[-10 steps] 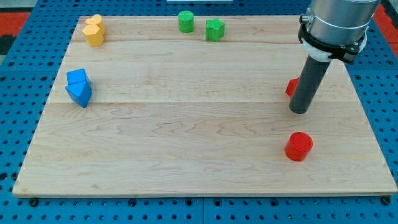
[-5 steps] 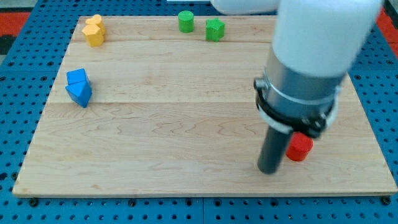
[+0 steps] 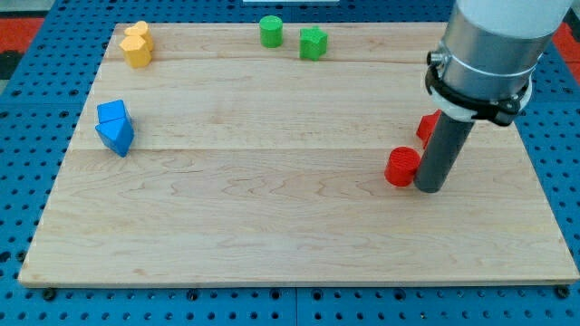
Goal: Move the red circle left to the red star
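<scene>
My tip [image 3: 430,189] stands on the pale wooden tabletop [image 3: 272,226] near its right edge, about midway between the top and bottom edges. This arm carries no pincer — only a straight dark rod under a grey collar, so there is nothing to be apart or together. The red circle [image 3: 401,167], a short smooth cylinder, touches the rod's left side. The red star [image 3: 427,127] lies just above the circle, toward the top edge; the rod hides most of it, so its shape is hard to make out. Nothing else stands near these two. Far off, by the top edge, sit a green cylinder [image 3: 271,31] and a green faceted block [image 3: 314,43] close together. In the top-left corner are two yellow blocks, a heart and a hexagon, and by the left edge two blue blocks [image 3: 115,128], a cube and a triangular one. The wood shows fine horizontal grain — around it lies a blue perforated board [image 3: 27,100].
</scene>
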Tool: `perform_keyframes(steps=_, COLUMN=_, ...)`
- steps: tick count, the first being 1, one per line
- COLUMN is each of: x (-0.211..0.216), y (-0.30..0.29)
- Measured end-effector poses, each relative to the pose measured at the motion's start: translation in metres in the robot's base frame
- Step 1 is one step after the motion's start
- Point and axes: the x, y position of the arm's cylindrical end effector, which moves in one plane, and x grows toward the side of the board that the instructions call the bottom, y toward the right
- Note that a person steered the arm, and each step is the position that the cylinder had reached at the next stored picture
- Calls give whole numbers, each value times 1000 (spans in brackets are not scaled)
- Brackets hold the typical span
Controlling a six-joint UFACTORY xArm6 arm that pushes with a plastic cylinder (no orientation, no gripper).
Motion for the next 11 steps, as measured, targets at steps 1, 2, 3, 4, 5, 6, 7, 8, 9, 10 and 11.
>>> perform_keyframes(steps=1, x=-23, y=-17)
perform_keyframes(steps=2, x=-14, y=-46)
perform_keyframes(steps=3, x=-11, y=-72)
perform_keyframes(steps=4, x=-11, y=-137)
perform_keyframes(steps=5, x=-25, y=-135)
perform_keyframes(steps=6, x=-42, y=-72)
perform_keyframes(steps=7, x=-44, y=-79)
perform_keyframes(steps=8, x=-28, y=-37)
perform_keyframes(steps=9, x=-32, y=-33)
perform_keyframes(steps=10, x=-48, y=-52)
perform_keyframes(steps=11, x=-35, y=-77)
